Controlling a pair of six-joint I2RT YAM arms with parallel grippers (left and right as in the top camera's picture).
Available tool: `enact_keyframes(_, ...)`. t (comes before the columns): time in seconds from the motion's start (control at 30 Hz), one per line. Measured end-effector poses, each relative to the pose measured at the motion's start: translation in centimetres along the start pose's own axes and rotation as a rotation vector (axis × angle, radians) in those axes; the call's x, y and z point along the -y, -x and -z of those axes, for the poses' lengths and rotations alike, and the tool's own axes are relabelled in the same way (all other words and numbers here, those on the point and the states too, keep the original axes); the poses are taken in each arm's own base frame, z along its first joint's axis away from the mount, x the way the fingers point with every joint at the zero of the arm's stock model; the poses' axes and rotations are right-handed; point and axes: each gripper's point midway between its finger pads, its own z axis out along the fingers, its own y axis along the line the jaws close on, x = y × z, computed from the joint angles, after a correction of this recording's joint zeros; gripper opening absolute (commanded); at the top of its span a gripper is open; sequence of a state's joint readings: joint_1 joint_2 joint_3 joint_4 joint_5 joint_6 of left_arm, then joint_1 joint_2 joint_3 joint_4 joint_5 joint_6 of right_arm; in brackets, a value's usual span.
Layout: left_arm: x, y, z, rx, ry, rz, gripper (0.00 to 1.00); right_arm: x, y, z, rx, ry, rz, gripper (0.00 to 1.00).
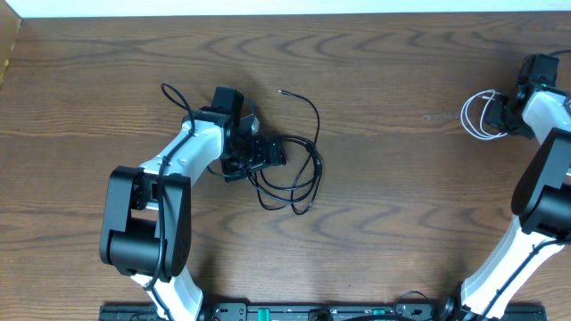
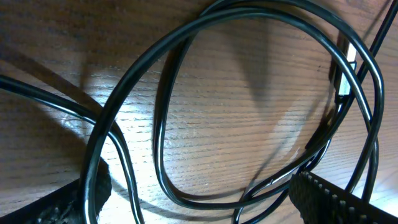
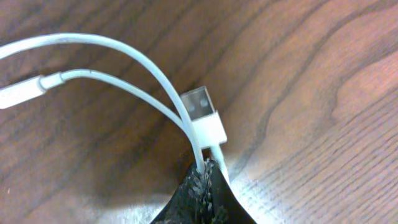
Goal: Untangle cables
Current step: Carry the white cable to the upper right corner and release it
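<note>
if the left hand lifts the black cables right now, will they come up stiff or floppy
Probably floppy: the black cables lie in loose curved loops on the table, so they would likely sag. They look thin, so probably light. The loops overlap near the open left hand, so lifting one may drag the other.

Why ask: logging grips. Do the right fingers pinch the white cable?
Yes, the right fingers clamp the white cable just below its plug.

You're getting bright, even light on the bench point(image 1: 375, 223) overhead; left wrist view's catching a glare patch and soft shadows, right wrist's looking blurry.
</note>
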State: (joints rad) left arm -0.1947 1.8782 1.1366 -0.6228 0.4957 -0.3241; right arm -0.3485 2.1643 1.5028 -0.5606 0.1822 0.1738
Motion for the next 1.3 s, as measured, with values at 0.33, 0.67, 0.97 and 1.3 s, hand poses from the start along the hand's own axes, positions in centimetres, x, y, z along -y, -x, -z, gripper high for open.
enact_keyframes(0.33, 0.0, 0.0, 0.0, 0.0, 0.0, 0.0, 0.98, 0.0, -1.9, 0.6, -0.087, 0.013, 0.002, 0.2)
enact_keyframes(0.67, 0.0, 0.0, 0.0, 0.0, 0.0, 0.0, 0.98, -0.2, -1.6, 1.9, -0.115, 0.032, 0.006, 0.89)
enact_keyframes(0.97, 0.0, 0.0, 0.0, 0.0, 0.0, 0.0, 0.98, -1.1, 3.9, 9.0, 0.065, 0.1, -0.002, 0.7)
enact_keyframes(1.3, 0.0, 0.0, 0.0, 0.0, 0.0, 0.0, 0.98, -9.1, 3.0, 12.6, 0.055, 0.403, 0.08, 0.01)
